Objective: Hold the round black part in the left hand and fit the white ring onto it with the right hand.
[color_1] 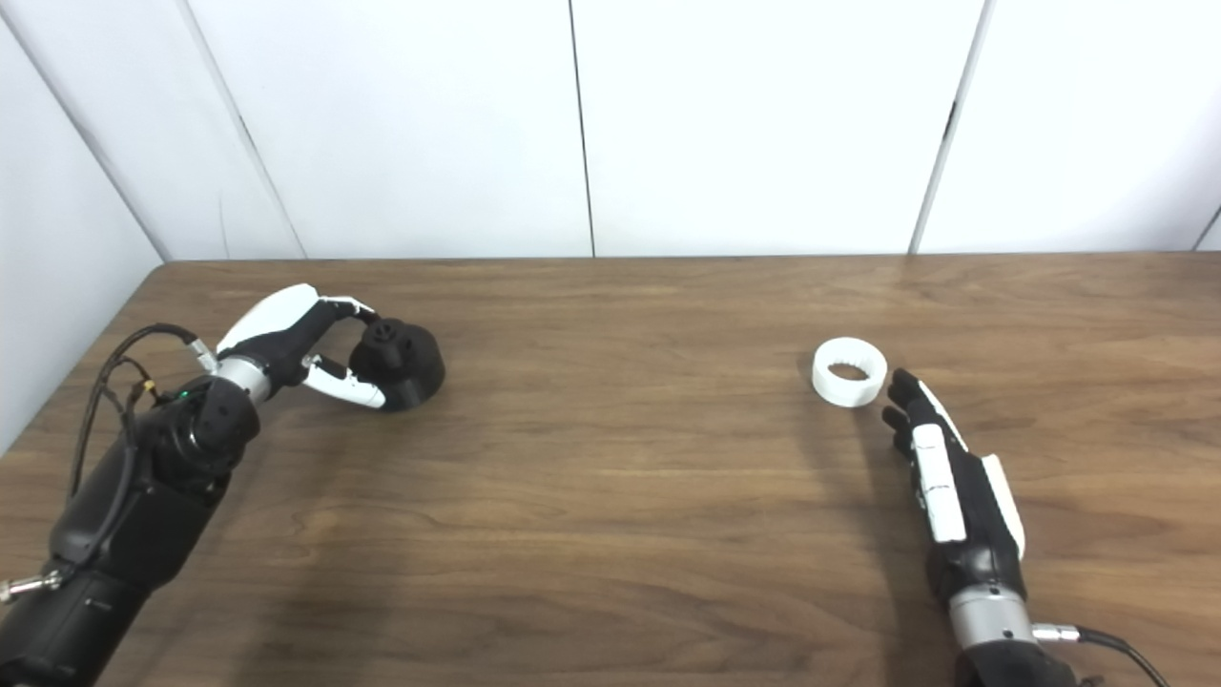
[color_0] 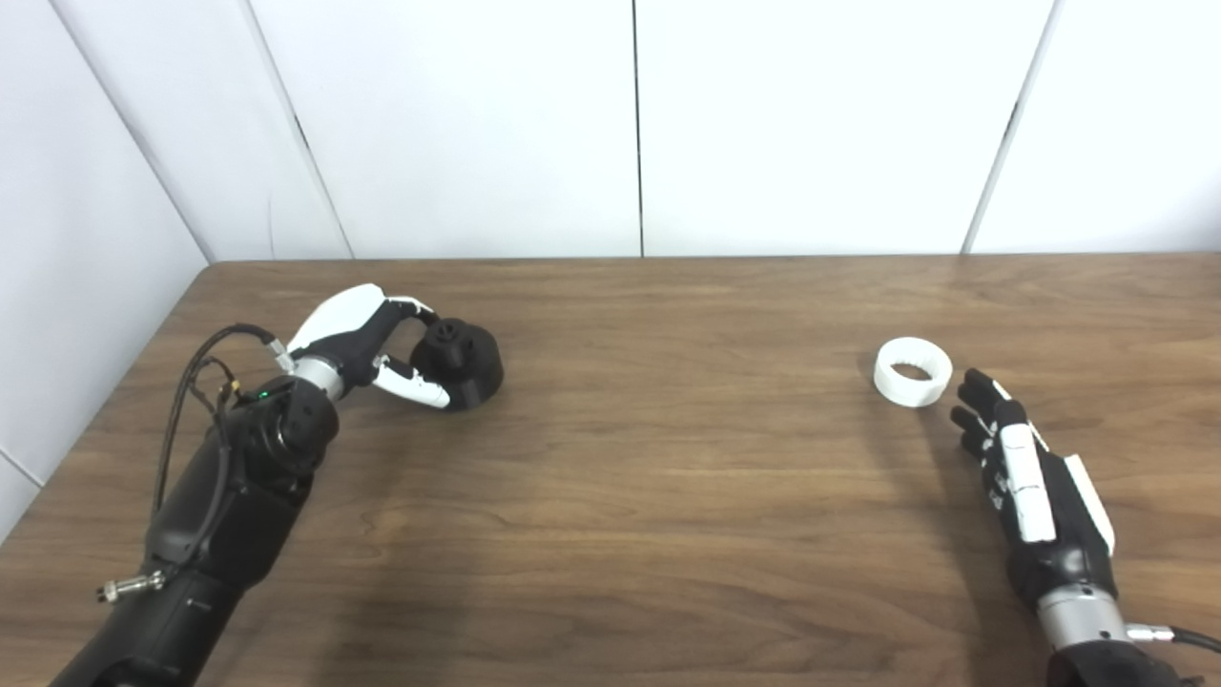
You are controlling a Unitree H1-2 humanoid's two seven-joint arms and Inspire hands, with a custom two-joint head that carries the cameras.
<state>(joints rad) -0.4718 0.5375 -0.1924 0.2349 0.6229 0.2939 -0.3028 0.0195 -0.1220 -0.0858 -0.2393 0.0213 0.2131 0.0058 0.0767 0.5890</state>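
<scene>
The round black part [color_0: 465,361] rests on the wooden table [color_0: 649,458] at the left, with a small hub on top. My left hand [color_0: 367,339] wraps it from the left: fingers [color_0: 412,307] curve over the hub and the thumb [color_0: 415,385] presses the near side of the base. The white ring [color_0: 913,371] lies flat on the table at the right. My right hand [color_0: 1016,463] is open, fingers stretched out and pointing at the ring. Its fingertips [color_0: 973,386] stop just short of the ring, at its near right side, not touching it.
White wall panels [color_0: 630,124] rise behind the table's far edge, and a wall runs along the left edge. Cables [color_0: 196,382] loop off the left forearm. Bare wood spans the stretch between the two hands.
</scene>
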